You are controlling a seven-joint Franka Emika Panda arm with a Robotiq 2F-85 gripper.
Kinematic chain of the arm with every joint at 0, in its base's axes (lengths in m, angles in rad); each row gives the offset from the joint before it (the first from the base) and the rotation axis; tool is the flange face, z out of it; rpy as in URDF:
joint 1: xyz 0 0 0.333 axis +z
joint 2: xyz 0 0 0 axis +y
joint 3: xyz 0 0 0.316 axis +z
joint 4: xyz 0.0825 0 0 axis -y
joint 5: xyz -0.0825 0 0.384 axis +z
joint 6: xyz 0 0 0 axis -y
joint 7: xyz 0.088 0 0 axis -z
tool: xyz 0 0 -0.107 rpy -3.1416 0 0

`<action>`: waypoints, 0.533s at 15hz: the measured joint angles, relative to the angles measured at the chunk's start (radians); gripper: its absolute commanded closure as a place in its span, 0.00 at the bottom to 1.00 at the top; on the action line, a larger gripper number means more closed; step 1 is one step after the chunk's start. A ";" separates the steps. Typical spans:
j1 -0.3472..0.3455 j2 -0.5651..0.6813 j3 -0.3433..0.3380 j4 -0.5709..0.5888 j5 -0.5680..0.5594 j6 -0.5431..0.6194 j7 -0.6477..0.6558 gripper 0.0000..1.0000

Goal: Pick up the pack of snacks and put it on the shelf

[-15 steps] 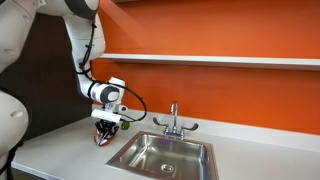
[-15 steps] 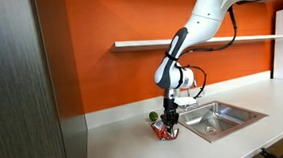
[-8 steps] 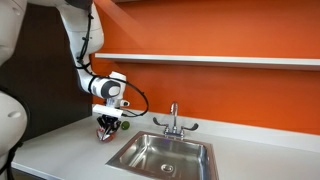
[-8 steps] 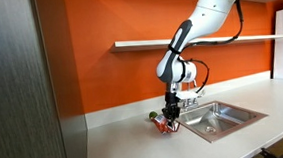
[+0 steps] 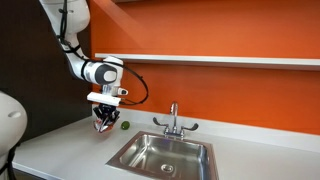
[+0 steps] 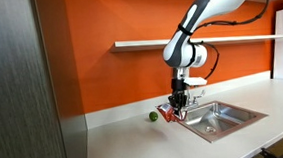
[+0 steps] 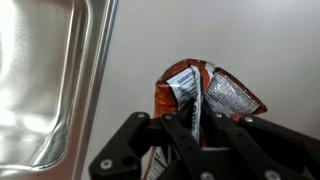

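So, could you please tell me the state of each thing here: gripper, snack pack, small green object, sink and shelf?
gripper: shut on the snack pack.
snack pack: held, crumpled, hanging above the counter.
small green object: lying on the counter, apart from the gripper.
sink: nothing visible in the basin.
shelf: snack pack not yet on it.

No writing can be read anywhere. In the wrist view the pack of snacks (image 7: 213, 96) shows white panels with dark print on its orange-red wrapper, but the letters are too blurred to make out. In both exterior views the pack is too small for any writing to be read.
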 measured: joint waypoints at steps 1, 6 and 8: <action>0.003 -0.041 -0.011 -0.022 0.000 -0.022 0.001 0.98; 0.012 -0.266 -0.084 -0.125 -0.034 -0.154 0.031 0.98; 0.013 -0.361 -0.110 -0.153 -0.067 -0.211 0.057 0.98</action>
